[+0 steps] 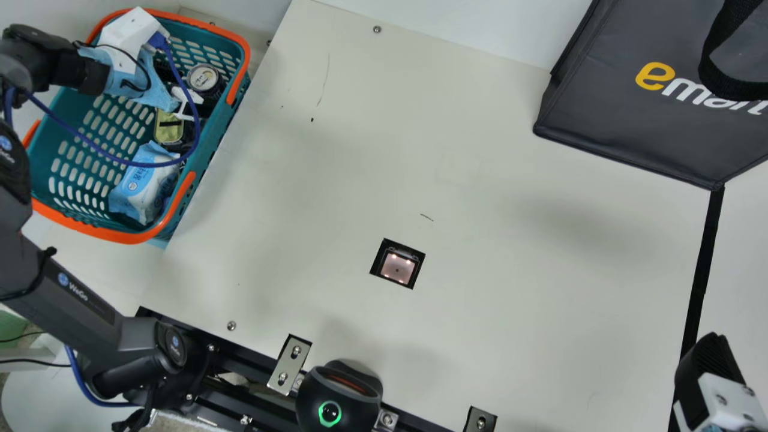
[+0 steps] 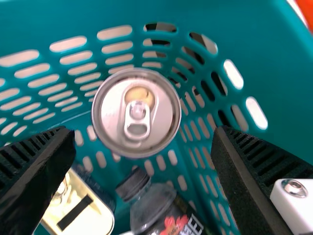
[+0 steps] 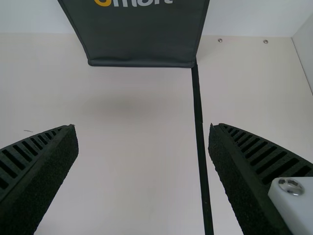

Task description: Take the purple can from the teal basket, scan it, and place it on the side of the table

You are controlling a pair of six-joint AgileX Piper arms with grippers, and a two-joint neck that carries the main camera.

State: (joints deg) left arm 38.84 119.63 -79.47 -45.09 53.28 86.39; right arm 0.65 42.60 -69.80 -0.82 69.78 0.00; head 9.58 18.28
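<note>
My left gripper (image 1: 162, 90) is over the upper part of the teal basket (image 1: 84, 225), close to a can (image 1: 203, 78) standing there. The left wrist view looks down on the silver lid of the can (image 2: 136, 112), between the open fingers of my left gripper (image 2: 144, 133); the can's side is hidden, so its colour cannot be told. At the lower right of the main view is my right gripper (image 1: 711, 375). Over bare table, my right gripper (image 3: 142, 129) is open with nothing between its fingers. A square scanner window (image 1: 398, 267) is set into the table (image 1: 336, 180).
Beside the can in the basket are a dark-capped bottle (image 2: 154, 208) and a pale tin (image 2: 80, 210). A blue and white pack (image 1: 144, 186) lies at the basket's near end. A dark bag (image 1: 624, 126) stands at the back right, with a black strip (image 1: 699, 288) running from it.
</note>
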